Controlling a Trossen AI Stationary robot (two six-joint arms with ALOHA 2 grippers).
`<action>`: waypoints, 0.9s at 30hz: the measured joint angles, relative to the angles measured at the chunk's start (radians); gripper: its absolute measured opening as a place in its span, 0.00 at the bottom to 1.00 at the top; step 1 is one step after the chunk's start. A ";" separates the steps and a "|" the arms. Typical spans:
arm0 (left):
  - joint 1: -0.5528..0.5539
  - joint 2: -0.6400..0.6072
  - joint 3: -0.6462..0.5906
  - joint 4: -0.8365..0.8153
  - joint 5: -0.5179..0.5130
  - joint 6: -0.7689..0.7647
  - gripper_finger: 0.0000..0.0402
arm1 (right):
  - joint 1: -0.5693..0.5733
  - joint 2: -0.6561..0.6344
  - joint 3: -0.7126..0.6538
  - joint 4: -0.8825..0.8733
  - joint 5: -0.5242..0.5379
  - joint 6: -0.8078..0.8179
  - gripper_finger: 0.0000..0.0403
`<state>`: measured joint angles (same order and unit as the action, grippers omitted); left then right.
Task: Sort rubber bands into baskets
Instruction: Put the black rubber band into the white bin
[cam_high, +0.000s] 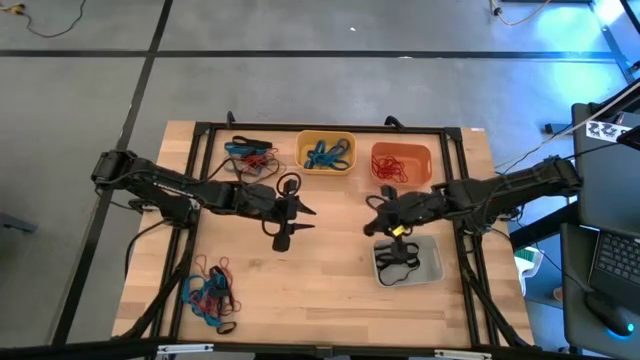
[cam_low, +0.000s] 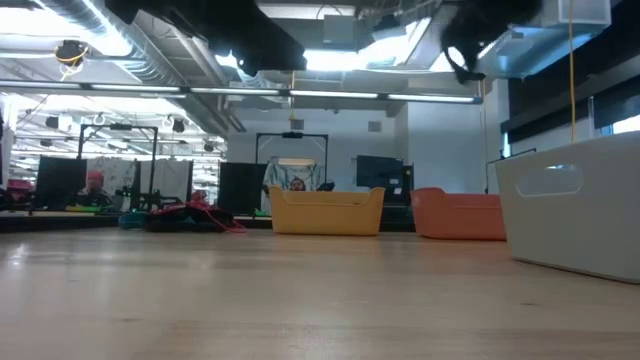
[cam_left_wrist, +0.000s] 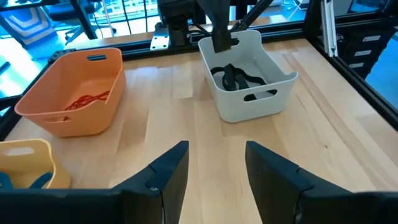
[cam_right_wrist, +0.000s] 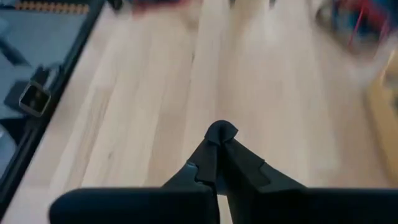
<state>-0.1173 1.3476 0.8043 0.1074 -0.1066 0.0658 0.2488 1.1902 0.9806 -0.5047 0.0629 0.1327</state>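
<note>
Three baskets on desk: yellow basket (cam_high: 325, 152) holds blue bands, orange basket (cam_high: 401, 163) red bands, grey basket (cam_high: 408, 261) black bands. Two loose mixed piles (cam_high: 250, 153) at 11 o'clock and 7 o'clock (cam_high: 210, 293). Left pincer (cam_high: 303, 220) part open, empty. Right pincer (cam_high: 372, 216) clenched, holding black band.

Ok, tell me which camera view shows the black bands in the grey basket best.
The left wrist view: it looks down into the grey basket, so the black bands show clearly on its floor. The high view shows them smaller, partly under the right arm. The low view gives only the basket's outer wall. The right wrist view misses it.
</note>
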 joint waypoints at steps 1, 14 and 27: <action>0.000 0.000 0.000 0.000 0.000 0.000 0.39 | 0.008 0.001 0.000 -0.040 0.000 0.033 0.05; 0.000 0.001 0.000 -0.002 -0.001 0.000 0.39 | 0.048 0.108 0.000 -0.409 -0.043 0.367 0.05; 0.000 0.001 0.000 -0.014 -0.003 0.001 0.39 | 0.047 0.225 0.000 -0.441 -0.092 0.484 0.12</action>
<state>-0.1173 1.3487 0.8043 0.0933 -0.1100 0.0666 0.2962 1.4156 0.9802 -0.9457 -0.0286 0.6164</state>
